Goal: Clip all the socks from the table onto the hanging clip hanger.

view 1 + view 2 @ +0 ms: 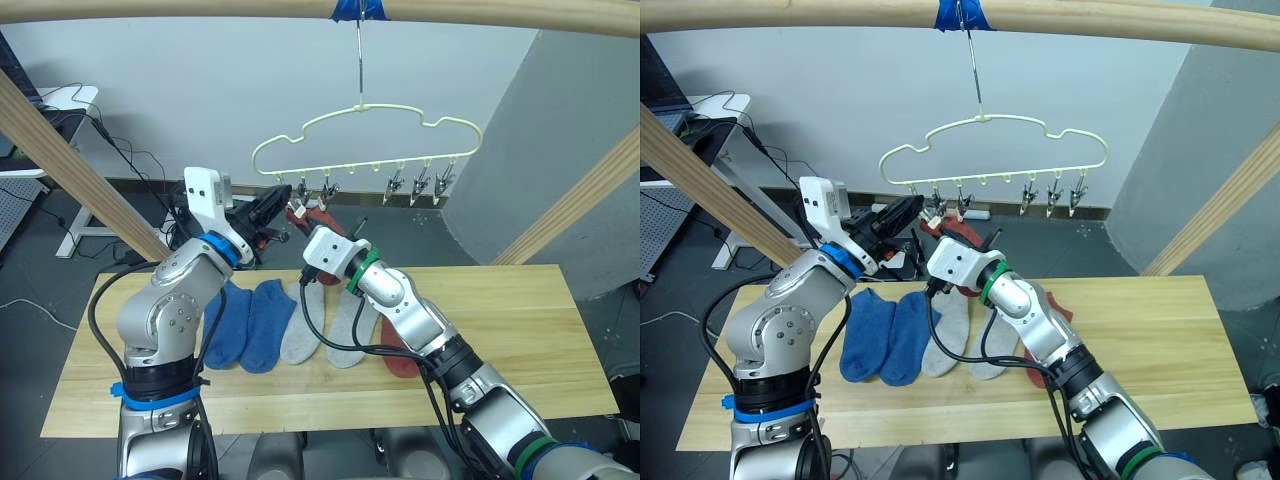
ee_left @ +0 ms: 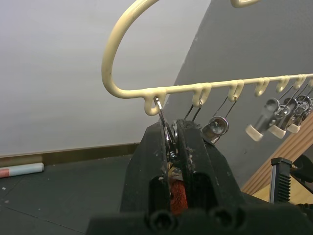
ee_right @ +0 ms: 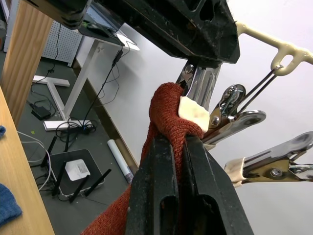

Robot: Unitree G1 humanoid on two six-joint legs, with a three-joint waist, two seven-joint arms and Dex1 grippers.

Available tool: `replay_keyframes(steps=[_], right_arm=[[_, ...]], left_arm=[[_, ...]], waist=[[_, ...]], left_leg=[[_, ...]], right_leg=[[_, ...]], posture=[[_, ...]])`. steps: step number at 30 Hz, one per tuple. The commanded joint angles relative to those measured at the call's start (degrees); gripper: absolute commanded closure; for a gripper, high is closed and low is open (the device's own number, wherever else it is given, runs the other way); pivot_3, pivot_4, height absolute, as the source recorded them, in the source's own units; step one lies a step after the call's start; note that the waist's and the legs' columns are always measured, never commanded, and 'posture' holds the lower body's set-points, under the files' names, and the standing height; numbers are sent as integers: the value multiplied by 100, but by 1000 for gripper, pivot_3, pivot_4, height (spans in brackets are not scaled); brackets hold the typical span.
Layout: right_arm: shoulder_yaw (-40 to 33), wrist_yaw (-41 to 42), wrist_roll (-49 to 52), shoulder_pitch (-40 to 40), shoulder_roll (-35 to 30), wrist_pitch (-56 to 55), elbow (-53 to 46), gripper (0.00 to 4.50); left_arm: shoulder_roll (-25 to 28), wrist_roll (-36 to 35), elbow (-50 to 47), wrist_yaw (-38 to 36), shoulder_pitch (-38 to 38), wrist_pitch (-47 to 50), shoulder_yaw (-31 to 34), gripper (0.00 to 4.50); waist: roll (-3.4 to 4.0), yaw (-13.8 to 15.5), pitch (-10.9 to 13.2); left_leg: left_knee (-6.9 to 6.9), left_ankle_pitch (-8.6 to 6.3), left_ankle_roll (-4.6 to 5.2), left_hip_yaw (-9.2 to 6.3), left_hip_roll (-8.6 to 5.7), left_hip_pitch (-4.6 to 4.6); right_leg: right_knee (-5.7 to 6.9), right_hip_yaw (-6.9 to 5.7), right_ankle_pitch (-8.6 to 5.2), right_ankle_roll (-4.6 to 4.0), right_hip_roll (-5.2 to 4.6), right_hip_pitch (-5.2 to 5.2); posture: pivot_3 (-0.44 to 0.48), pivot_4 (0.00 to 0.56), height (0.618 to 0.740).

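Note:
The pale clip hanger [image 1: 350,166] hangs by its hook from the beam. My left gripper [image 1: 283,202] is shut on its leftmost silver clip [image 2: 165,128], squeezing it. My right gripper [image 3: 177,139] is shut on a rust red sock [image 3: 168,105], whose edge it holds up against that clip's mouth [image 3: 195,93]. The rest of the sock trails down below the fingers. On the table [image 1: 520,330] lie two blue socks [image 1: 250,322], two light grey socks [image 1: 300,338] and another rust red sock [image 1: 402,358], partly under my right arm.
A round wooden beam [image 1: 480,12] with blue tape spans overhead, and slanted wooden posts [image 1: 80,170] [image 1: 575,205] rise at both sides. Further clips [image 1: 420,185] hang free along the hanger's bar. Cables and a desk frame [image 1: 75,225] lie on the floor behind.

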Motion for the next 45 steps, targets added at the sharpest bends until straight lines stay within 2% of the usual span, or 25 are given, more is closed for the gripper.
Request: replay_keyframes(steps=[1, 8, 12, 13, 17, 21, 26, 30, 35, 38, 45], right_arm=[[-124, -62, 1, -121, 108, -28, -281, 4500], [-121, 138, 120, -100, 172, 76, -278, 4500], [-24, 549, 257, 77, 187, 237, -306, 4500], [-17, 651, 311, 143, 200, 297, -346, 3978], [36, 897, 345, 269, 229, 538, -421, 2796], [-22, 1244, 572, 563, 136, 842, -793, 2796], [-217, 1929, 998, 1101, -342, 1459, -1954, 2796], [-770, 2713, 1754, 1608, -1169, 2152, -3357, 2796], [-1652, 3418, 2766, 2063, -2181, 2918, -4533, 2796], [-2090, 3530, 3302, 2104, -2546, 3433, -4971, 2796], [-2822, 3394, 4060, 2105, -2937, 4166, -5427, 2796]], left_arm=[[-27, -221, -432, -9, 6, -57, 28, 3792], [82, -181, -352, -24, 122, -7, 22, 1742], [260, -23, -367, -74, 267, -66, -24, 1742], [298, 27, -387, -99, 309, -104, -61, 1717], [396, 193, -458, -174, 443, -263, -184, 1717], [458, 502, -520, -196, 582, -553, -288, 1717], [547, 1218, -693, -383, 886, -1408, -681, 1717], [217, 1790, -714, -24, 1103, -2134, -820, 1717], [-173, 2278, -589, 250, 1365, -2613, -1096, 1717], [-335, 2421, -419, 287, 1395, -2776, -1182, 1717], [-655, 2704, 93, 365, 1216, -3207, -1293, 1717]], waist=[[0, -1, 0], [0, -46, -1], [0, -78, -1], [0, -80, -1], [0, -80, -1], [0, -75, -1], [0, -56, -1], [0, -17, -1], [0, 0, 0], [0, -28, 0], [0, -51, 0]], left_leg=[[0, 0, 0, 0, 0, 0], [1, 1, -1, 0, 3, 3], [0, 1, 0, -1, 5, 6], [0, 1, 0, -1, 5, 6], [0, 0, 2, -1, 5, 6], [0, 0, 2, -3, 5, 6], [-1, -1, 4, -2, 2, 6], [0, -4, 9, -3, 2, 5], [2, -5, 12, -4, 2, 6], [2, -5, 14, -2, 3, 6], [4, -1, 19, 0, -1, 8]], right_leg=[[0, 0, 0, 0, 0, 0], [7, 0, 2, -3, 0, 0], [10, 1, 4, -5, 1, 1], [10, 1, 4, -5, 1, 1], [10, 1, 4, -6, 1, 1], [11, 0, 4, -6, 1, 1], [8, 1, 5, -6, 0, 1], [7, 1, 5, -6, -2, 3], [7, 2, 7, -4, 0, 7], [7, 4, 11, -5, 7, 8], [7, 5, 17, -2, 12, 12]], posture=[[-144, 247, 740], [-146, 244, 740], [-145, 244, 740], [-145, 244, 740], [-143, 245, 740], [-141, 244, 740], [-142, 251, 740], [-144, 255, 740], [-165, 263, 740], [-181, 266, 740], [-210, 269, 740]])
